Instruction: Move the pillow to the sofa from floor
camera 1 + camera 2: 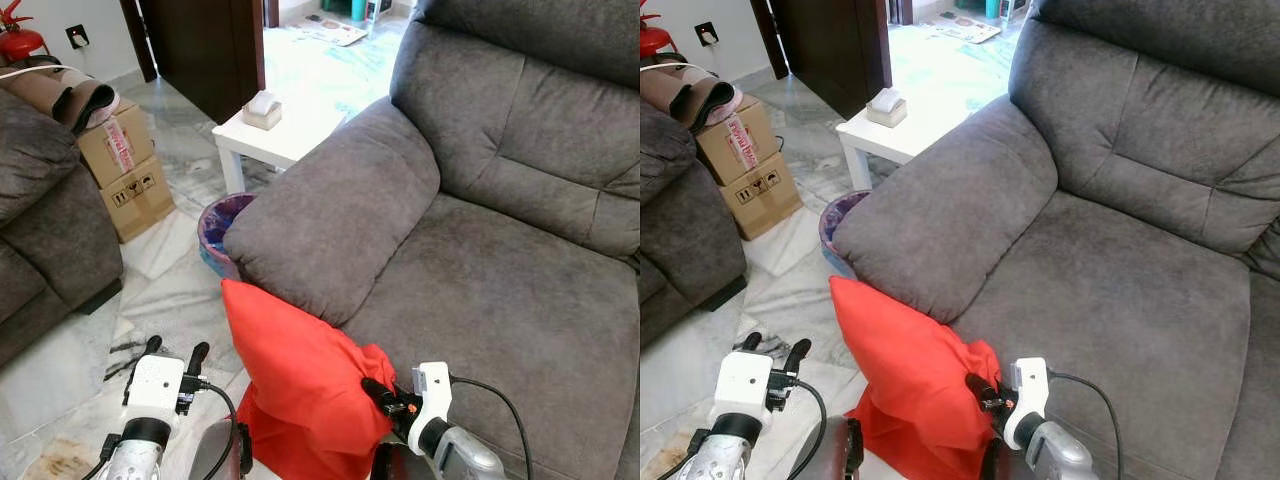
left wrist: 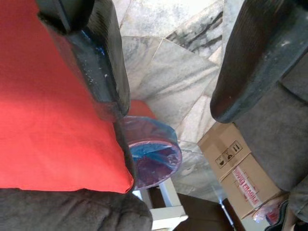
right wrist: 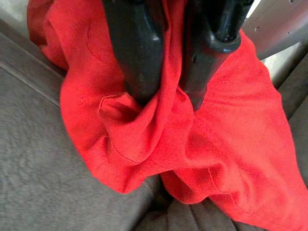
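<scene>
Hanging at the far left above the marble floor [image 1: 170, 290], the left gripper [image 1: 176, 352] is holding nothing, its two black fingers [image 2: 89, 53] spread well apart with bare tile showing between them. It is sitting just beside the pillow's left edge, not touching it as far as the head views show. Behind it, a second grey couch [image 1: 40, 220] is standing at the left edge, with stacked cardboard boxes [image 1: 125, 170] next to it. A blue-lined bin [image 1: 222, 228] is sitting on the floor beside the sofa's armrest, and a white side table [image 1: 275, 135] with a small box [image 1: 262, 110] on top is standing behind the bin.

The red pillow [image 1: 300, 385] is held up in the air by the right gripper, in front of the grey sofa [image 1: 480, 270] right under the armrest, its lower part hanging down toward the floor. The right gripper [image 1: 380, 392] is pinching a fold of the pillow's fabric near its right edge; in the right wrist view the fingers [image 3: 139, 53] are clamped together with red cloth bunched between them, over the sofa seat.
</scene>
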{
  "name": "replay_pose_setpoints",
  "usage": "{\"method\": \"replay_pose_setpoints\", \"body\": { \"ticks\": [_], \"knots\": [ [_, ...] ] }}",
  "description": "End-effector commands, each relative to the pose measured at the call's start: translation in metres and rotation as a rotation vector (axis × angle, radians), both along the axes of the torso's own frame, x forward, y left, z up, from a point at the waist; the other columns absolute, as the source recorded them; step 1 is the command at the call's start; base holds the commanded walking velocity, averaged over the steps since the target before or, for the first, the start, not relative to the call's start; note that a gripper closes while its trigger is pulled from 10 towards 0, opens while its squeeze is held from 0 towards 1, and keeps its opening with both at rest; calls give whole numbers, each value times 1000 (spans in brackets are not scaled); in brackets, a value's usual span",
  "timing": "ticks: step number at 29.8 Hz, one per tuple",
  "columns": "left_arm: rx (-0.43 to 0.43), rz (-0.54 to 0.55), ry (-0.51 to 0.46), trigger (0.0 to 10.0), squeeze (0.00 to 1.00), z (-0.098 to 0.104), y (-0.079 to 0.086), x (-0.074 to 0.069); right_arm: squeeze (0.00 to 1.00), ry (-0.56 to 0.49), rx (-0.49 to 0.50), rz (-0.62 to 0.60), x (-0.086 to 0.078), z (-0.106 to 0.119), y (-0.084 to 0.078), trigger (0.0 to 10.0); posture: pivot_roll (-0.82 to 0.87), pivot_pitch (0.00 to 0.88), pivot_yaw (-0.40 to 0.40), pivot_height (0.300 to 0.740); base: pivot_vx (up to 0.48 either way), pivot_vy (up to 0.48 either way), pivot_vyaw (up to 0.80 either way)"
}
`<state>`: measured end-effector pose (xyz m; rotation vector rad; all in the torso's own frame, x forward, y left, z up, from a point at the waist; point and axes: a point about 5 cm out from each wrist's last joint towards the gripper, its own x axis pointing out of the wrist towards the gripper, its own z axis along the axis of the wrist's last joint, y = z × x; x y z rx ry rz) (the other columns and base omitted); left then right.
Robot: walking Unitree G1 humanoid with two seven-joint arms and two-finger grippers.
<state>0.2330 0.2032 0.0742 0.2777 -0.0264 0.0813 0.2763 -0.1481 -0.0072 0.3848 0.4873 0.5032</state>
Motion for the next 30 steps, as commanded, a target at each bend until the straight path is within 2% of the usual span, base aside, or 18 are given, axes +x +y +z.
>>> {"method": "replay_pose_setpoints", "body": {
  "ticks": [1, 14, 15, 25, 30],
  "knots": [
    [-19, -2, 52, 10000, 0, -10, -1, -3, 0, 33, -12, -36, -9, -8, -9, 0, 108, 191, -37, 589, 0, 0, 0],
    [-27, -16, 44, 10000, 0, -8, 0, 9, 0, 11, -12, -89, -8, -7, -12, 0, 86, 161, -15, 589, 0, 0, 0],
    [-30, -54, 48, 10000, 0, -9, -8, 17, 0, -10, -75, -49, -11, -8, -10, 0, 50, 140, -2, 589, 0, 0, 0],
    [-42, -78, 35, 10000, 0, -8, -13, 28, 0, -3, -102, -83, -19, -13, -17, 0, 34, 112, -4, 589, 0, 0, 0],
    [-42, -77, 33, 10000, 0, -9, -13, 29, 0, -11, -116, -89, -17, -12, -16, 0, 36, 102, -5, 589, 0, 0, 0]
  ]
}}
